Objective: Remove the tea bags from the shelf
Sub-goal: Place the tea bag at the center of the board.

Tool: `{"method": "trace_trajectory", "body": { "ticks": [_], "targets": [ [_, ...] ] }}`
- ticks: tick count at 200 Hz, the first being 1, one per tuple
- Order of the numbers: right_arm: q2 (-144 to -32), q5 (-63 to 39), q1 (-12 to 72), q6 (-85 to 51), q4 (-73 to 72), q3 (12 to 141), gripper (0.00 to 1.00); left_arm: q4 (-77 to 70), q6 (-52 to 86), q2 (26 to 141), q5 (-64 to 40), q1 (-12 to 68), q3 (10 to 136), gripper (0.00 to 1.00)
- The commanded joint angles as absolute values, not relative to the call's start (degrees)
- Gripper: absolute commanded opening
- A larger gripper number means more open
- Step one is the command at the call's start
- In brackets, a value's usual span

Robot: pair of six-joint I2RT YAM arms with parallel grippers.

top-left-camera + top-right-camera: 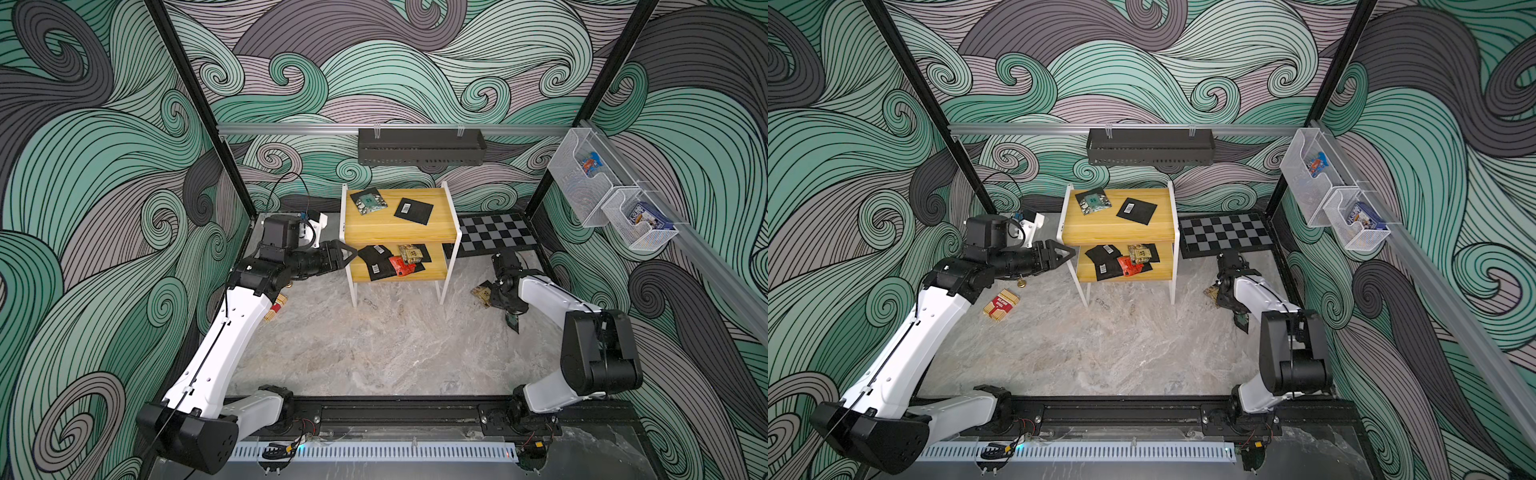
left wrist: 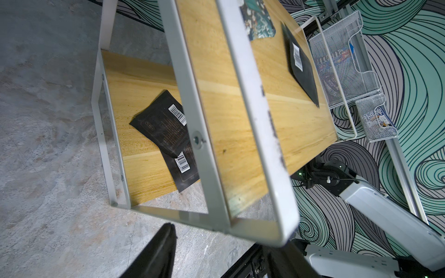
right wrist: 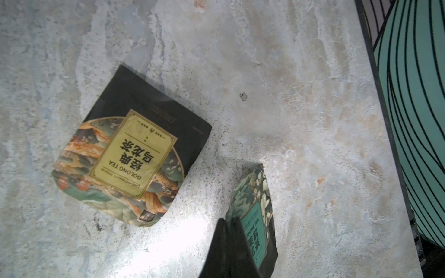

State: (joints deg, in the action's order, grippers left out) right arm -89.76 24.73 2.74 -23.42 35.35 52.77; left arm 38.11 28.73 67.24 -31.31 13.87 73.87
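Observation:
The shelf (image 1: 395, 230), yellow boards in a white frame, stands at the back middle. Its top board carries a teal tea bag (image 1: 368, 202) and a black one (image 1: 414, 211). On the lower board lie black tea bags (image 1: 375, 262), a red one (image 1: 401, 266) and a tan one (image 1: 411, 252). My left gripper (image 1: 352, 253) is open at the shelf's left side, level with the lower board; one finger (image 2: 159, 252) shows below the frame. Right of the shelf, my right gripper (image 1: 504, 306) is shut on a teal tea bag (image 3: 255, 192) just above the table. An oolong tea bag (image 3: 125, 156) lies beside it.
A red-and-tan striped box (image 1: 1000, 305) lies on the table under the left arm. A black wall tray (image 1: 419, 147) hangs behind the shelf. Two white wire baskets (image 1: 582, 178) with blue packets hang on the right wall. A checkered mat (image 1: 494, 232) lies at the back right.

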Motion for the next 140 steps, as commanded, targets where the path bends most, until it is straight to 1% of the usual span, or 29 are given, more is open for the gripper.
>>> {"method": "trace_trajectory", "body": {
  "ticks": [1, 29, 42, 60, 68, 77, 98, 122, 130, 140],
  "targets": [
    [-91.0, 23.2, 3.4, -24.8, 34.9, 54.7, 0.0, 37.5, 27.7, 66.8, -31.8, 14.1, 73.9, 0.61],
    [-92.0, 22.6, 3.8, -25.5, 34.9, 55.6, 0.0, 37.5, 27.6, 66.7, -31.7, 14.1, 74.1, 0.61],
    [-92.4, 22.4, 3.9, -25.7, 35.0, 55.8, 0.02, 37.6, 27.5, 66.8, -31.6, 14.1, 74.3, 0.61],
    [-93.0, 22.1, 3.9, -26.0, 34.9, 56.0, 0.08, 37.7, 27.6, 66.8, -31.7, 14.2, 74.2, 0.61],
    [-93.1, 22.0, 3.9, -26.1, 34.9, 56.0, 0.12, 37.7, 27.5, 66.8, -31.6, 14.1, 74.3, 0.61],
    [-93.2, 21.8, 3.9, -26.3, 34.9, 56.0, 0.2, 37.7, 27.5, 66.8, -31.6, 14.2, 74.2, 0.61],
    [-92.4, 20.6, 4.0, -26.1, 35.0, 56.2, 0.26, 37.7, 27.6, 67.0, -31.6, 14.1, 74.3, 0.61],
    [-90.7, 20.0, 4.0, -25.6, 35.0, 56.7, 0.27, 37.9, 27.3, 67.1, -31.6, 14.2, 74.7, 0.61],
    [-90.0, 19.6, 4.0, -25.3, 35.0, 57.0, 0.31, 38.0, 27.1, 67.1, -31.4, 14.1, 74.9, 0.61],
    [-89.4, 19.3, 4.0, -24.9, 35.1, 57.3, 0.33, 37.9, 27.0, 67.2, -31.3, 14.1, 75.1, 0.61]
  ]
}}
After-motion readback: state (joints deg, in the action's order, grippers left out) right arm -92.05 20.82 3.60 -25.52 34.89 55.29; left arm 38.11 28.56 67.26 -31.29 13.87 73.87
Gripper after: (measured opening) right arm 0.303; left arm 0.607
